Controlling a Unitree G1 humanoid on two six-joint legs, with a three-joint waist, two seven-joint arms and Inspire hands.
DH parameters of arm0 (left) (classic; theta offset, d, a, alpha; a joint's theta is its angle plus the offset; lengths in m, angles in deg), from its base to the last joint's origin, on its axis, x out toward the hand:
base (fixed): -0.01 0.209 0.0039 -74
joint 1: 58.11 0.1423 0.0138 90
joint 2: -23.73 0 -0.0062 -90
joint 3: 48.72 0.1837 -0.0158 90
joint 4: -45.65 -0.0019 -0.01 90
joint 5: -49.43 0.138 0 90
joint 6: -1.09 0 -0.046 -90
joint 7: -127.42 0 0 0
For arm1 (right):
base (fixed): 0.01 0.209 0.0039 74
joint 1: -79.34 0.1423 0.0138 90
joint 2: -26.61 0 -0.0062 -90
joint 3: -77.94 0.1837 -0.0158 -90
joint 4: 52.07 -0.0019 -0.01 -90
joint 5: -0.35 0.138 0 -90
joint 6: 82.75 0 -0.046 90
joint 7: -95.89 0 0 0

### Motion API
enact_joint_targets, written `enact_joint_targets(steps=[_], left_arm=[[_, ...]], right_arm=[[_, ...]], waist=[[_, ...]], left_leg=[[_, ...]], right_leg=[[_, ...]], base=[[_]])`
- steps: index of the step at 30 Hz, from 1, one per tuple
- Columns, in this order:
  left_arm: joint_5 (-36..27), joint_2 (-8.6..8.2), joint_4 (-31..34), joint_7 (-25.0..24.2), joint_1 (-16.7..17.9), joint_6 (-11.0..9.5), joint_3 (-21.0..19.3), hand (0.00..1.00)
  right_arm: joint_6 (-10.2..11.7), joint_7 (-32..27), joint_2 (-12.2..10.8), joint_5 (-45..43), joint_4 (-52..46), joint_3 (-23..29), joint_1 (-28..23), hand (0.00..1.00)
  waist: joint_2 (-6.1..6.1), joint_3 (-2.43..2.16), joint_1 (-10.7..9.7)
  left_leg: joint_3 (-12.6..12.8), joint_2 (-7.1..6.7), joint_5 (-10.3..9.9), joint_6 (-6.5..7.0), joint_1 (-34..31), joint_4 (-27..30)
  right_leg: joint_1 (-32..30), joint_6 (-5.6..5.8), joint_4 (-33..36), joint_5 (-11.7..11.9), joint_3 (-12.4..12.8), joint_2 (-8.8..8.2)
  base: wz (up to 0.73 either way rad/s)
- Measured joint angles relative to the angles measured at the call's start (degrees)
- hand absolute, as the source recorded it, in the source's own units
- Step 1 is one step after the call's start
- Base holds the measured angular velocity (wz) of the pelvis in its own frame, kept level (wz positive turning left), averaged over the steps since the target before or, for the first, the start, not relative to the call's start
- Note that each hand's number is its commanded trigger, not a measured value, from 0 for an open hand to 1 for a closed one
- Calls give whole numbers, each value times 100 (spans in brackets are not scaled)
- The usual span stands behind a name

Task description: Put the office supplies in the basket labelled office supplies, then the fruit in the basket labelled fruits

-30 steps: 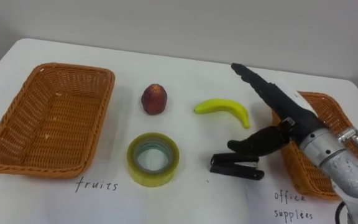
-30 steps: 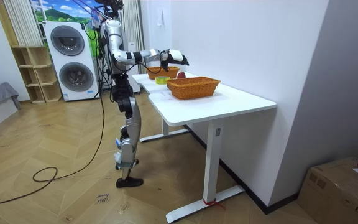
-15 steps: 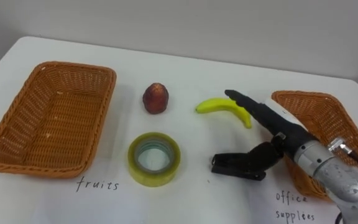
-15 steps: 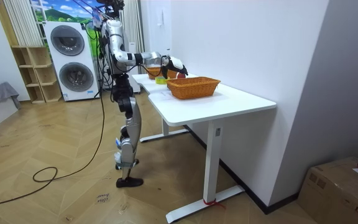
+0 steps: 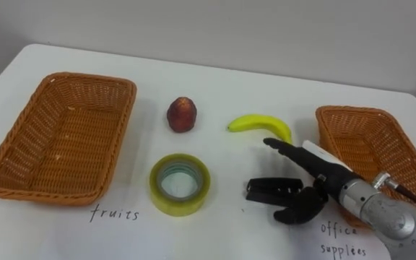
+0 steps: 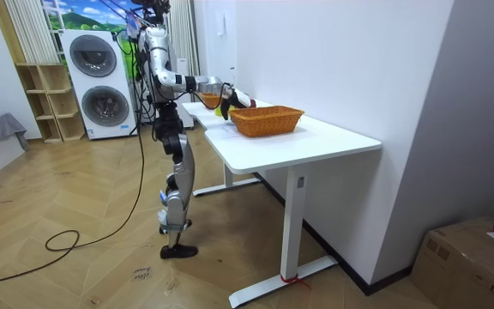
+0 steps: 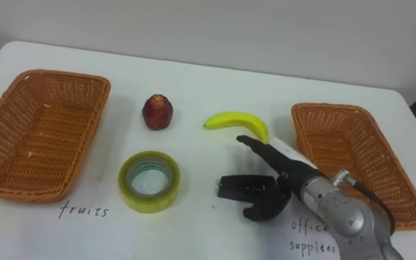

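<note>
Stapler: the black stapler (image 5: 269,190) lies flat on the white table (image 5: 215,87), in front of the banana and to the right of the tape roll, in neither basket.
Right hand: the right hand (image 5: 322,182) comes in from the lower right and sits at the stapler's right end.
Fingers: the fingers (image 5: 287,150) are stretched out straight along the far side of the stapler, pointing left. The thumb (image 5: 298,211) is bent on the near side, so the stapler's right end sits in the gap between them. The hand is spread, not closed on the stapler. I cannot tell whether it touches it.
Banana: a yellow banana (image 5: 262,125) lies on the table just beyond the fingertips, apart from the stapler.
Red fruit: a small red fruit (image 5: 181,115) stands left of the banana, near the left basket's far right corner.
Tape roll: a wide yellow tape roll (image 5: 179,204) lies flat, hole up, in front of the red fruit.
Left basket: a wicker basket (image 5: 63,137) at the table's left, nothing in it, with a handwritten label (image 5: 114,214) on the table at its near right corner.
Right basket: a second wicker basket (image 5: 370,144) at the table's right, just behind the right wrist, nothing in it, with a handwritten label (image 5: 338,238) in front of it.
Robot: in the room view it stands upright at the table's far end, one arm reached over the tabletop, with two stacked washing machines (image 6: 93,56) behind it.
</note>
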Motion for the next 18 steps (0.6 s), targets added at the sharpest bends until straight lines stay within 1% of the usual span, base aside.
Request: enact_joint_targets(steps=[6,12,18], left_arm=[[5,0,207,1,52,17,-5,0],[7,-1,234,1,72,19,-4,0],[10,-5,335,4,94,31,-4,0]], right_arm=[[-120,107,-1,-103,-1,0,0,0],[-121,254,-2,-220,-1,2,0,0],[-137,261,-6,-229,0,2,-6,0]], waist=[[1,1,11],[0,0,7],[0,0,55]], left_leg=[[-1,0,0,0,-2,-12],[-2,0,0,0,-5,-13],[1,0,0,0,-6,-22]], right_leg=[[-8,0,0,0,4,2],[-15,0,-2,0,8,3],[-19,0,-3,0,13,5]], base=[[0],[0],[0]])
